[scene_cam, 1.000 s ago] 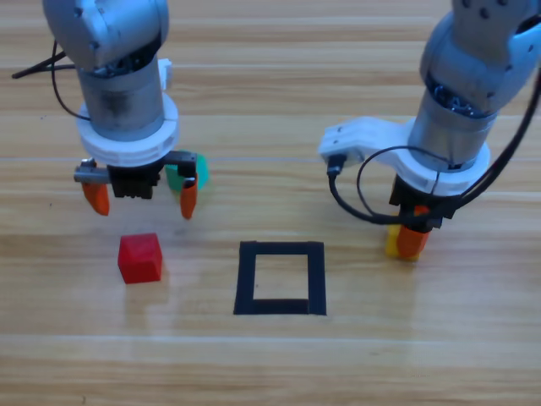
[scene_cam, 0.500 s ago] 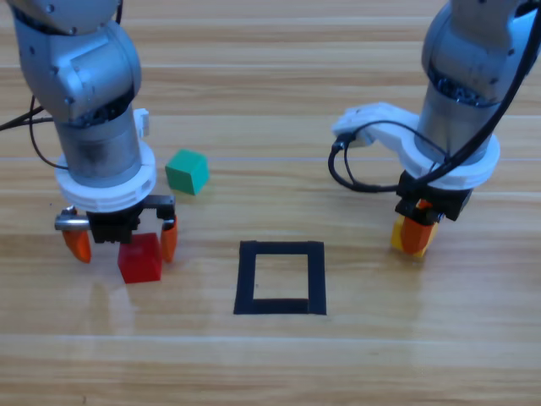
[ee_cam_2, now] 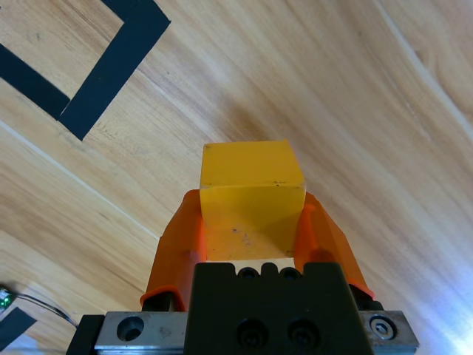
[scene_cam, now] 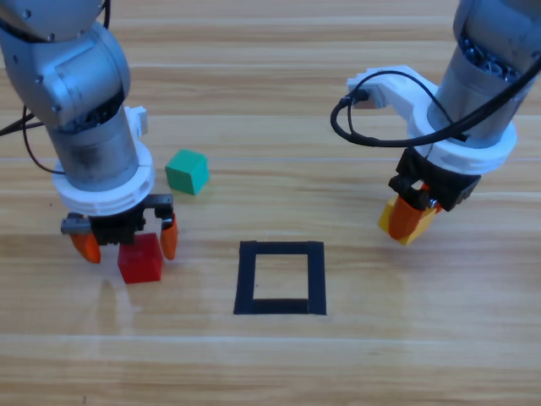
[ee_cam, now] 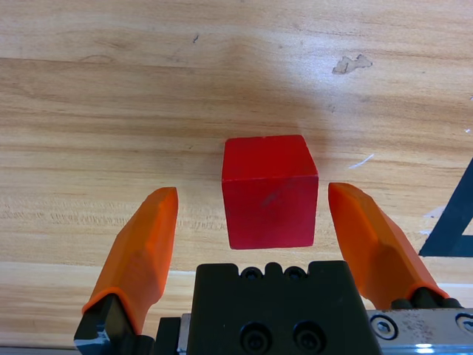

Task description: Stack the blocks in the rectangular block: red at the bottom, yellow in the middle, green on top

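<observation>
The left end effector [scene_cam: 127, 244] points straight down at the left side of the tabletop [scene_cam: 270, 364], and its two orange jaws stand wide apart. The red cube [scene_cam: 139, 259] sits between them, a little toward the near side; in the left wrist view there is clear wood on both sides of the red cube [ee_cam: 270, 191], so neither jaw touches it. The cube rests flat on the wood. The grey arm above it rises nearly upright to the top left corner.

The right end effector [scene_cam: 412, 216] is tilted, with its tip leaning toward the left and the near side. Its jaws are closed on the yellow cube [scene_cam: 402, 222], which they grip on two opposite faces (the right wrist view shows the yellow cube [ee_cam_2: 253, 198] pressed between both jaws). The cube is held tilted.

The black tape square [scene_cam: 281, 277] lies flat in the middle, between the two end effectors, with bare wood inside. It is near the yellow cube, to its left. The green cube [scene_cam: 187, 172] stands on the tabletop on the far side of the left end effector, slightly to the right of it, and apart from the red cube.
</observation>
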